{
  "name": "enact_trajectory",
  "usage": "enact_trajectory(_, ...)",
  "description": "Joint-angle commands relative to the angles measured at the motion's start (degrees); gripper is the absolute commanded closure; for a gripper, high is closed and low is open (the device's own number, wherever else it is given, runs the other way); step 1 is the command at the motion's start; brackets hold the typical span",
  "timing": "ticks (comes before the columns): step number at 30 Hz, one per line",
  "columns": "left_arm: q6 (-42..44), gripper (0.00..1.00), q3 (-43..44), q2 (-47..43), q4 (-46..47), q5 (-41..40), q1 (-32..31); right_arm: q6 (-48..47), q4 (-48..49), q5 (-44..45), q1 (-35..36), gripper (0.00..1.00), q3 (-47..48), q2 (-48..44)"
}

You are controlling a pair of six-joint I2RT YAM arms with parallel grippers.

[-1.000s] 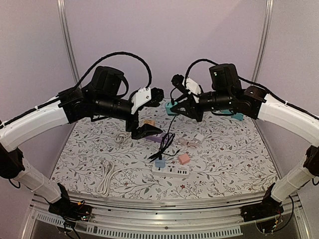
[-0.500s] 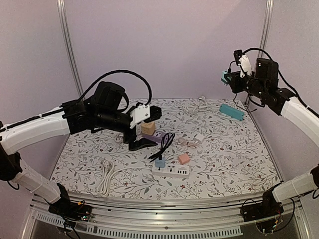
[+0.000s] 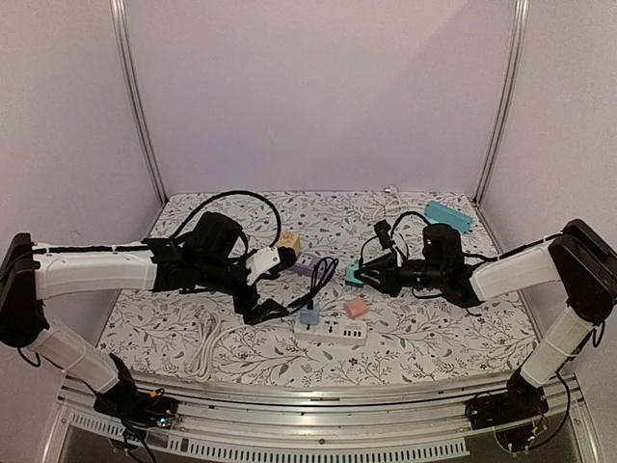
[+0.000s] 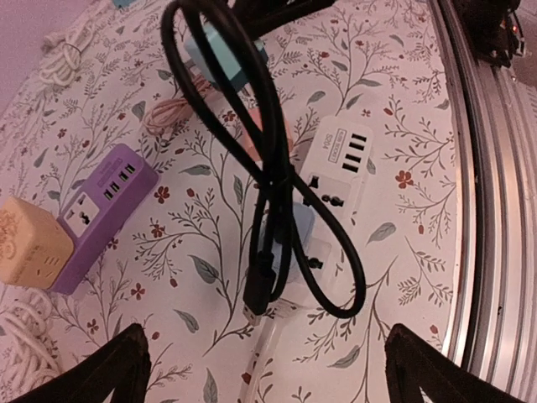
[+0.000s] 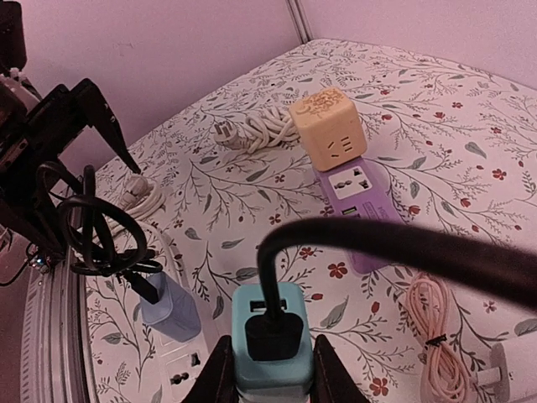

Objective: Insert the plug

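- right gripper (image 5: 268, 378), bottom centre of the right wrist view: fingers clamped on both sides of a teal adapter (image 5: 248, 326)
- a black plug (image 5: 271, 338) sits in the adapter's top face; its black cable (image 5: 394, 243) arcs off to the right edge
- top view: teal adapter (image 3: 355, 277) is just right of centre, above and apart from the white power strip (image 3: 331, 333), with a pink adapter (image 3: 356, 308) between them; cannot tell if it touches the cloth
- blue adapter (image 3: 309, 315) stands on the strip's left end
- left gripper (image 3: 260, 311), left of the strip: fingers spread wide, nothing between them
- left wrist view: fingers (image 4: 109, 369) in the bottom corners; slack of the black cable (image 4: 268, 168) loops over the blue adapter (image 4: 289, 235) and strip (image 4: 336, 168), its end plugged into the blue adapter
- purple power strip (image 3: 304, 268) and yellow cube (image 3: 289, 244) sit above centre, touching
- white cord bundle (image 3: 204, 342) at lower left; teal power strip (image 3: 448, 214) at upper right
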Motion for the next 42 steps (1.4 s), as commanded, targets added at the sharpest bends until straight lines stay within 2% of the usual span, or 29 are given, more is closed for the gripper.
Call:
enact_trajectory(1, -8.33, 0.05, -0.35, 3.05, 10.74, 2.33, 2.66, 0.55, 16.53, -7.46, 0.65, 1.00, 0.50, 4.53)
enact_trajectory(6, -8.79, 0.07, -1.19, 3.69, 18.79, 6.29, 2.47, -0.74, 20.89, -4.83, 4.68, 1.00, -3.46, 6.83)
enact_trajectory(10, -5.04, 0.08, -3.36, 3.57, 22.81, 8.40, 0.35, -5.98, 15.94, -1.72, 9.49, 1.00, -5.10, 5.11)
enact_trajectory(17, -3.31, 0.09, -9.14, 5.16, 32.02, 5.91, -2.25, -8.71, 16.13, 0.46, 10.87, 1.00, -6.80, 6.74)
enact_trajectory(22, -6.90, 0.08, -10.95, 6.14, 33.87, 2.92, -3.37, -12.84, 18.49, 2.20, 11.66, 1.00, -5.28, 10.23)
enact_trajectory(27, -7.06, 0.08, -11.50, 6.28, 33.86, 0.22, -4.08, -11.58, 22.93, 0.67, 11.98, 1.00, -4.56, 13.74)
enact_trajectory(42, -6.54, 0.07, -12.13, 6.99, 35.09, 0.57, -4.28, -12.03, 23.23, 2.50, 14.23, 1.00, -3.63, 12.20)
